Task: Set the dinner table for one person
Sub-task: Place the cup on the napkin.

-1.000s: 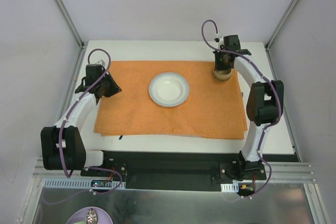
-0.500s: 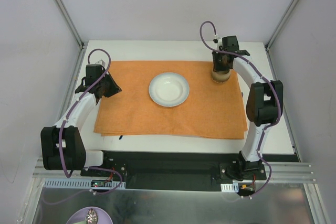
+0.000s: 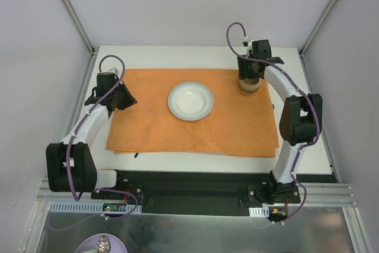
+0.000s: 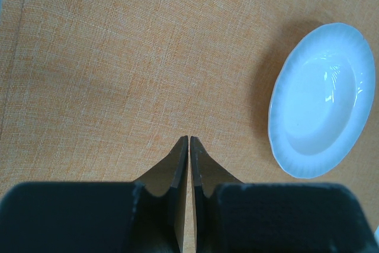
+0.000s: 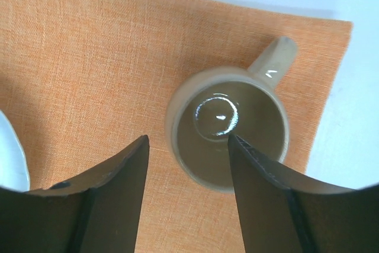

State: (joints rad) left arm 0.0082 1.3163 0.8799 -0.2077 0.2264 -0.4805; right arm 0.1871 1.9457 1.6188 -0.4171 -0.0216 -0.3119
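Your right gripper [image 5: 188, 140] holds its jaws spread over the rim of an empty tan mug [image 5: 228, 117]. Your left gripper [image 4: 189, 140] hangs with its jaws pressed together above the orange placemat [image 3: 225, 128], near an empty white plate [image 4: 323, 99]. The white worktop [image 3: 308, 146] lies under the cloth, between pale walls [image 3: 177, 4]. Only the right wrist view shows the mug's handle [image 5: 273, 57].

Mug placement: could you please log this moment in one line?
right gripper: open above beige mug | beige mug: upright, far right corner of orange placemat | left gripper: shut above orange placemat | white plate: placemat centre
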